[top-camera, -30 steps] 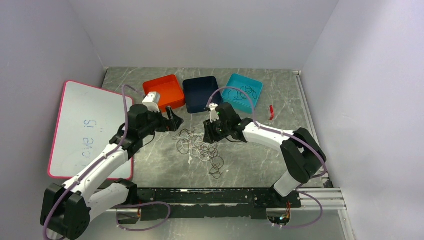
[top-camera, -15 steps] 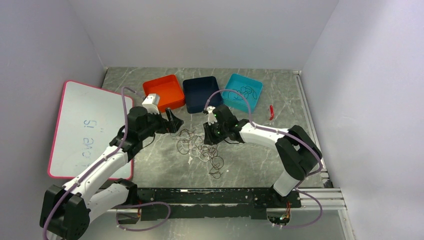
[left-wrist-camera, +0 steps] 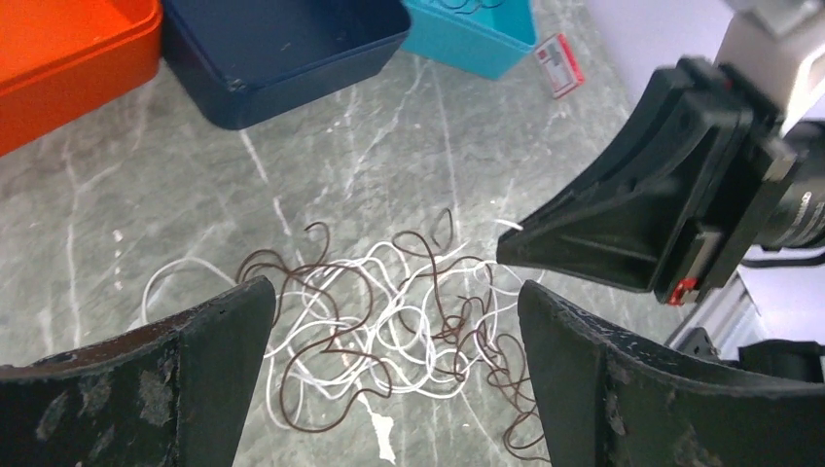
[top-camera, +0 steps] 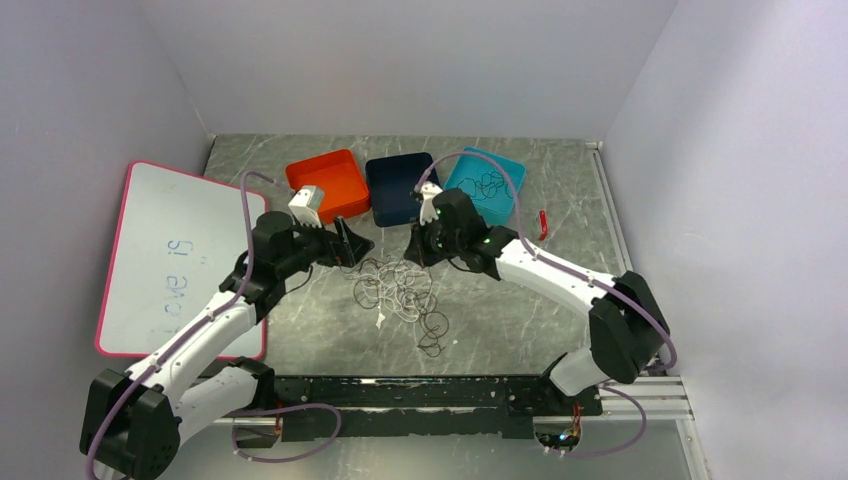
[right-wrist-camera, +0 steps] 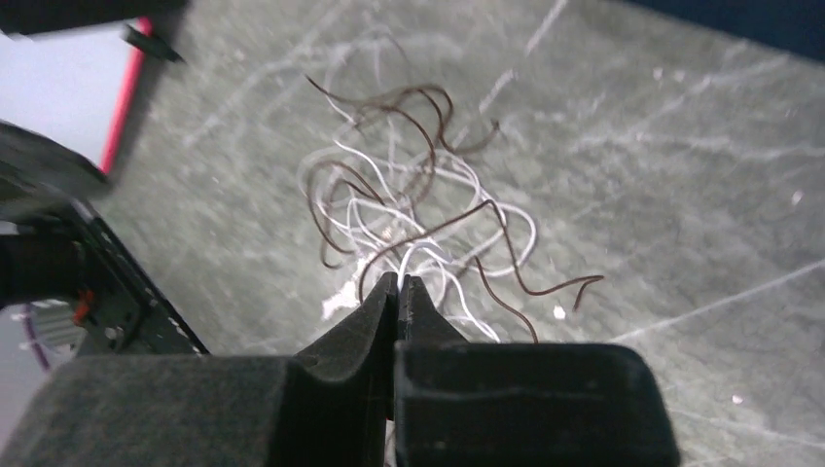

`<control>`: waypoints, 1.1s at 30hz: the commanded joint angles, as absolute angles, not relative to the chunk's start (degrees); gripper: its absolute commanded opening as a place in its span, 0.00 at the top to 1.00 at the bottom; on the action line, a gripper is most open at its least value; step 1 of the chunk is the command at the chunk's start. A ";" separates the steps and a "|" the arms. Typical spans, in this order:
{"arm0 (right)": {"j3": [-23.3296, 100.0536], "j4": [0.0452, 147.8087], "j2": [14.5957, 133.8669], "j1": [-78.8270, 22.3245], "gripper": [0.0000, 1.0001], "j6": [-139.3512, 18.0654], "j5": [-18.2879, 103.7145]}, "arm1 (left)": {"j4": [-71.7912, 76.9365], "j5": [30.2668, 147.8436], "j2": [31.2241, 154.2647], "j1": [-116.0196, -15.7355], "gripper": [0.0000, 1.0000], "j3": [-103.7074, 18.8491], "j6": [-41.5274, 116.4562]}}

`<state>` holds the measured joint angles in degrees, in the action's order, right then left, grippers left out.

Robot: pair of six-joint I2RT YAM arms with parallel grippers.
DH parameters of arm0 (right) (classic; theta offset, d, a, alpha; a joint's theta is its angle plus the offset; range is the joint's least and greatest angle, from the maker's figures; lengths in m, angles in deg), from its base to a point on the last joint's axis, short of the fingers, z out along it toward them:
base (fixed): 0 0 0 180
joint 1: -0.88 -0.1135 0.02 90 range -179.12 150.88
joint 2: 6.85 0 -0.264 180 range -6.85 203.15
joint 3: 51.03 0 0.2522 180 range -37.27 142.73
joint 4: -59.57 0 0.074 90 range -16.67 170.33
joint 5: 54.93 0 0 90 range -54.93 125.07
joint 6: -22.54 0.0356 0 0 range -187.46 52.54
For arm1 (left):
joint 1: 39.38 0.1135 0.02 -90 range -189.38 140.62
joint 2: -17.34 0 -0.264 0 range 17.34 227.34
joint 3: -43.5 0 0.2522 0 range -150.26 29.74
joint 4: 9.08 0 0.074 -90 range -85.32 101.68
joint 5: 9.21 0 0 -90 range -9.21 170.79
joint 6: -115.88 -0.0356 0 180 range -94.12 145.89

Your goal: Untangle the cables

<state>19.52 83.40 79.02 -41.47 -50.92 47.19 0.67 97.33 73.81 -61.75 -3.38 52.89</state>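
The cables [top-camera: 400, 292] lie as a tangle of thin white and brownish-red loops on the marble table between my two arms. My left gripper [top-camera: 347, 245] hangs open over the tangle's left edge. In the left wrist view its fingers [left-wrist-camera: 219, 336] stand wide on either side of the cables [left-wrist-camera: 389, 321], touching none. My right gripper [top-camera: 420, 250] hovers over the tangle's back edge. In the right wrist view the right gripper [right-wrist-camera: 399, 282] is shut on a white cable [right-wrist-camera: 413, 255] that comes out between its tips. The other cables [right-wrist-camera: 409, 195] spread below.
Three trays stand at the back: orange [top-camera: 328, 183], navy [top-camera: 400, 187], and teal [top-camera: 487, 185] holding black wire loops. A pink-framed whiteboard [top-camera: 170, 255] lies on the left. A small red item [top-camera: 543, 224] rests at the right. The right gripper's body [left-wrist-camera: 632, 224] looms close in the left wrist view.
My right gripper has shut on a white cable and risen slightly toward the back, with its arm stretching out. The left gripper has stayed open and barely shifted.
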 commanded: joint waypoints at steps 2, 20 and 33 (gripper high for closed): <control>25.92 87.79 76.39 -41.77 1.00 -49.30 48.13 | -11.07 106.67 72.22 -61.30 0.00 -2.69 53.03; 42.11 100.18 74.45 -41.73 1.00 -42.97 55.63 | -20.87 122.48 75.92 -61.43 0.01 -9.50 40.68; 43.00 97.00 74.38 -41.68 1.00 -38.01 58.48 | -24.52 121.47 78.13 -67.66 0.00 -10.83 41.08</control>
<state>41.16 98.43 75.21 -41.52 -40.30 56.74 -21.48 121.35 77.46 -64.13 -9.33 42.59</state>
